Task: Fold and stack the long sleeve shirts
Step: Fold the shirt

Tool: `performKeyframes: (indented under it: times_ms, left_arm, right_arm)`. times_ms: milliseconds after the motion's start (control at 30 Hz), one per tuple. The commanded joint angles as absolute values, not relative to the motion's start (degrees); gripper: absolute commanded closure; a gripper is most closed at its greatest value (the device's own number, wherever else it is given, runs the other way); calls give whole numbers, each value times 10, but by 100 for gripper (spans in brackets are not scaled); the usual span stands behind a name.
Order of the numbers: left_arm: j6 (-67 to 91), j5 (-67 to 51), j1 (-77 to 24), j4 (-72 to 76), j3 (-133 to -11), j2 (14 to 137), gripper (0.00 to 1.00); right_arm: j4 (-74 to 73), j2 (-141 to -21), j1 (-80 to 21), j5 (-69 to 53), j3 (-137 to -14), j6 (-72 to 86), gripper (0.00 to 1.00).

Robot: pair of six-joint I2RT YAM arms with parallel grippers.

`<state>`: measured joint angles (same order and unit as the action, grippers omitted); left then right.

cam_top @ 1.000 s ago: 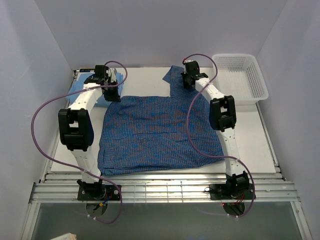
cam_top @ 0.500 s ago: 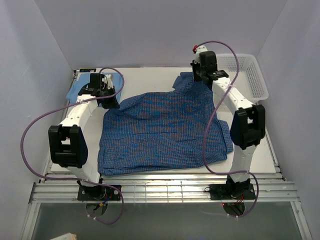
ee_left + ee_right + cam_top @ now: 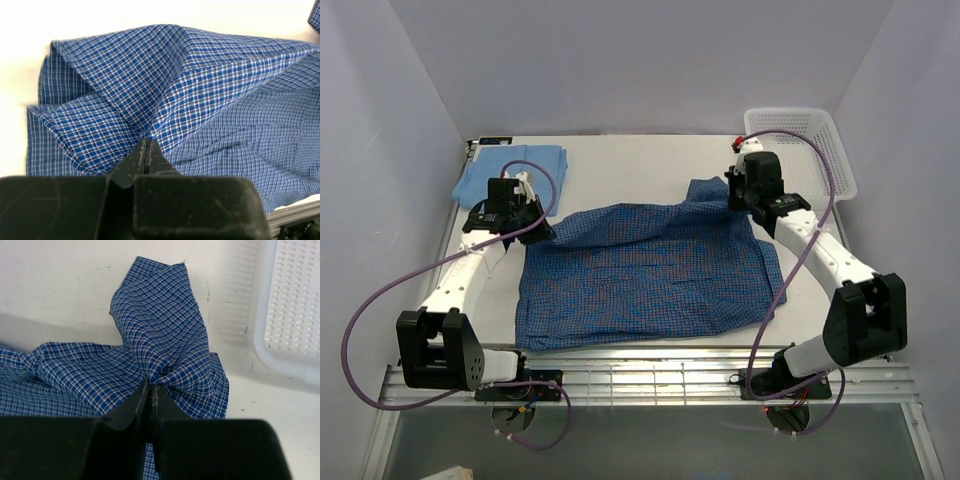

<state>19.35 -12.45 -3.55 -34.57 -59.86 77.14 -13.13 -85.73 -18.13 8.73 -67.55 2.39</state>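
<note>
Dark blue checked shirt (image 3: 640, 275) mid-fold, clamped by left fingers (image 3: 140, 161) and right fingers (image 3: 141, 405); light blue shirt (image 3: 510, 168) folded beyond left fingers, unstacked.

White mesh basket (image 3: 790, 112) on table (image 3: 630, 165), far-right corner.

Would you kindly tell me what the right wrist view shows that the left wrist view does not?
Only the right wrist view: the white basket and the right gripper, shut on a bunched end of the checked shirt. Only the left wrist view: the left gripper, shut on a raised fold, and a metal rail. Both: the same shirt on the white table.
</note>
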Motion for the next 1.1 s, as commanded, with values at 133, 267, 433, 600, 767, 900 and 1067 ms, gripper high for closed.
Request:
performKeyframes:
  times_ms: [133, 267, 433, 600, 767, 900, 1067]
  left_arm:
    - [237, -103, -34, -382, -534, 721, 100]
    - [245, -104, -34, -391, -528, 711, 100]
    - [243, -113, -34, -396, -519, 710, 100]
    - [247, -73, -33, -407, -522, 721, 100]
    - [249, -66, -34, -409, -540, 730, 100]
    - [248, -75, -33, -414, -529, 725, 100]
    - [254, -76, -34, -440, -513, 709, 88]
  right_arm:
    - [-134, -738, -180, 86, -567, 75, 92]
    - [-186, -703, -180, 109, -536, 79, 92]
    - [-233, -650, -180, 107, -512, 97, 92]
    - [-283, -610, -179, 63, -485, 115, 92]
    - [-311, -594, -179, 18, -483, 124, 92]
    - [-323, -595, -180, 2, -468, 127, 92]
    - [-315, -605, -179, -23, -439, 134, 92]
